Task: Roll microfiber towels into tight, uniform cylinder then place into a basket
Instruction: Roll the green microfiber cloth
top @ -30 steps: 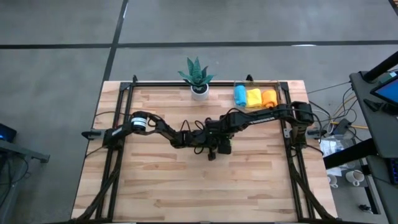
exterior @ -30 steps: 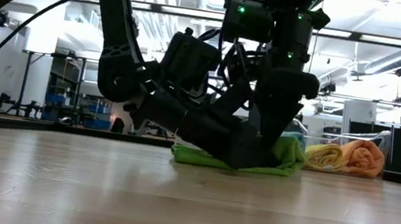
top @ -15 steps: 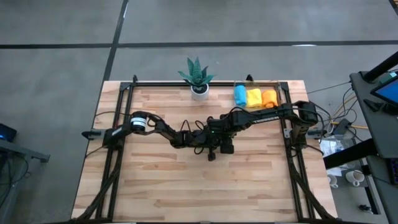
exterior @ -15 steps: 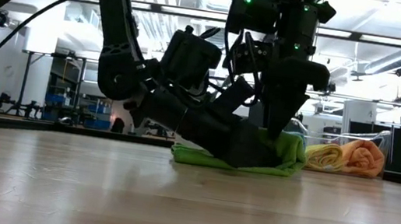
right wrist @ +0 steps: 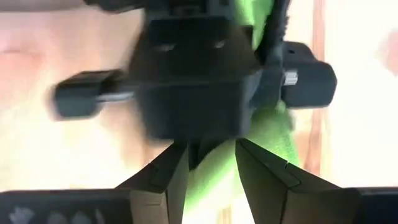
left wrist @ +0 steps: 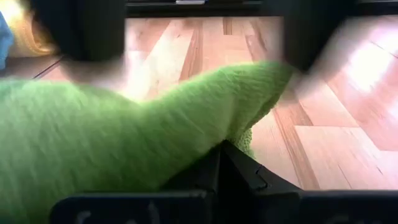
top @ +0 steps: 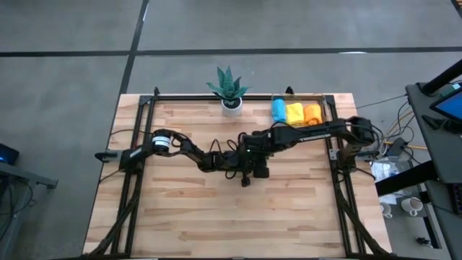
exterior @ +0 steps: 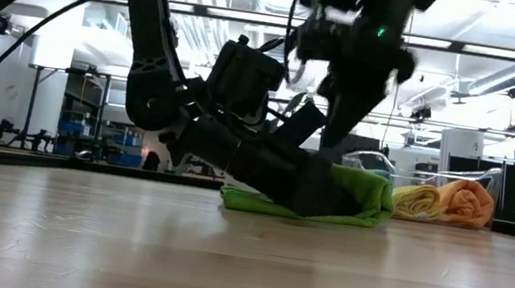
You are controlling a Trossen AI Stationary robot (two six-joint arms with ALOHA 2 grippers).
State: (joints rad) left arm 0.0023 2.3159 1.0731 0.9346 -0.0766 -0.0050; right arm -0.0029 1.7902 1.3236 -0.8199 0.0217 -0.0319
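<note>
Rolling was unfinished: left claw (exterior: 316, 198) clamped the green towel (exterior: 357, 193) mid-frame; right claw (right wrist: 208, 165), open, hovered above; three rolls filled the basket (top: 326, 102) upper right.

Wooden table (top: 188, 209), potted plant (top: 229, 88) at far edge, grey floor (top: 65, 65)

The wooden table (top: 180, 209) carries a green towel (exterior: 356, 196) near its middle, a potted plant (top: 229, 89) and a clear basket (top: 322, 105) of rolled towels (top: 294, 113) along its far edge.
</note>
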